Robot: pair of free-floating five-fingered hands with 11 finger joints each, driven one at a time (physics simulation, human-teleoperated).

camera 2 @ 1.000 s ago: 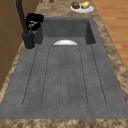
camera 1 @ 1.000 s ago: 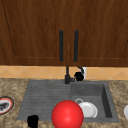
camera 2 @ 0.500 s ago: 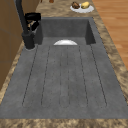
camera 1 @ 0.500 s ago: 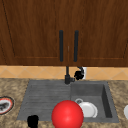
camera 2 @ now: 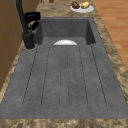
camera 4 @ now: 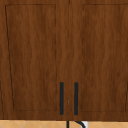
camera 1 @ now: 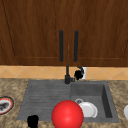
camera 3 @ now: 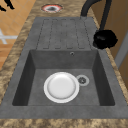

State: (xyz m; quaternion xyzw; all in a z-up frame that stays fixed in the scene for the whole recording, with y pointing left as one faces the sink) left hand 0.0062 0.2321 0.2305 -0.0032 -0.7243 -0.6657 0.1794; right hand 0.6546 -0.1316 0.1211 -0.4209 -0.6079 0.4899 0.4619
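White plate (camera 3: 61, 87) in sink basin (camera 3: 100, 75) — right hand (camera 1: 78, 74) by faucet (camera 1: 67, 76), grip unclear.

Even, flat light throughout; soft blur everywhere; faint shading inside the sink basin (camera 3: 105, 75); no glare.

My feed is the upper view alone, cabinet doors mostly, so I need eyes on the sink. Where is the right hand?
Observer: The right hand is close beside the faucet, at the back of the sink; I cannot tell if it touches.
Operator: Anything in the basin?
Observer: A white plate lies flat on the basin floor, next to the drain.
Operator: And the left hand?
Observer: The left hand hangs near the front edge of the draining board.
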